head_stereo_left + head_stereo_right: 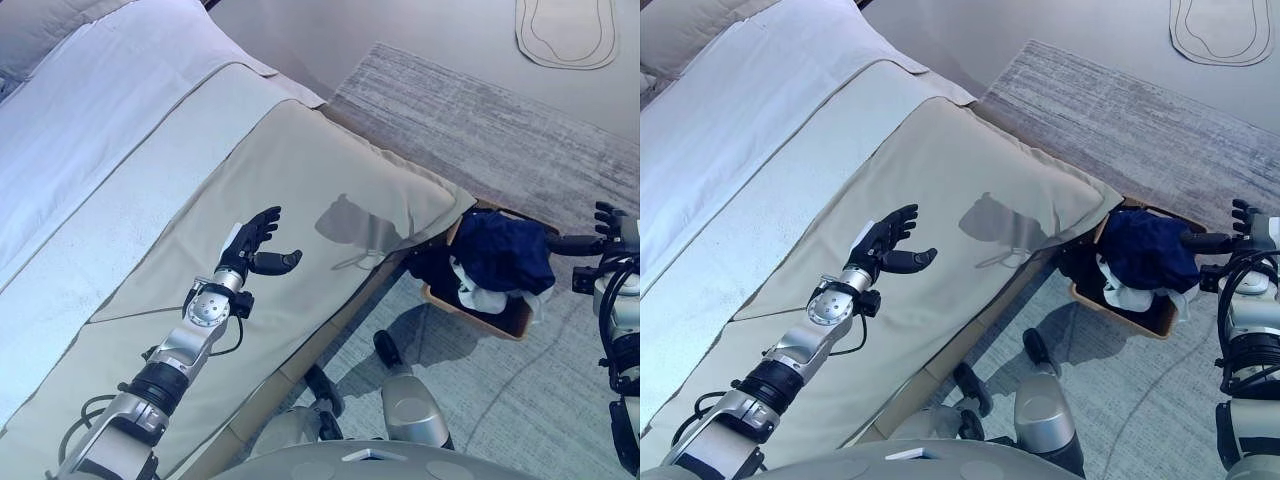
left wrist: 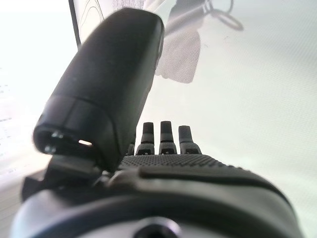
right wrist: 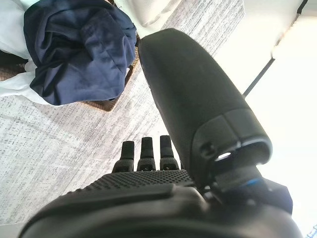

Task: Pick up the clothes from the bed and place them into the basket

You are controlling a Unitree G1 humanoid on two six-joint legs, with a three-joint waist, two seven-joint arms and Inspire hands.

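A dark blue garment (image 1: 505, 250) lies piled on white clothes (image 1: 478, 292) in the wooden basket (image 1: 512, 326) on the floor beside the bed's corner; the blue garment (image 3: 81, 52) shows in the right wrist view too. My left hand (image 1: 252, 245) hovers open over the beige bed cover (image 1: 300, 190), fingers straight, holding nothing. My right hand (image 1: 1237, 232) is open to the right of the basket, empty, above the rug. No loose clothes show on the bed.
The bed carries a white sheet (image 1: 90, 130) and a beige cover, its corner next to the basket. A grey rug (image 1: 480, 120) covers the floor under the basket. A pale shaped mat (image 1: 567, 30) lies on the floor at the far right.
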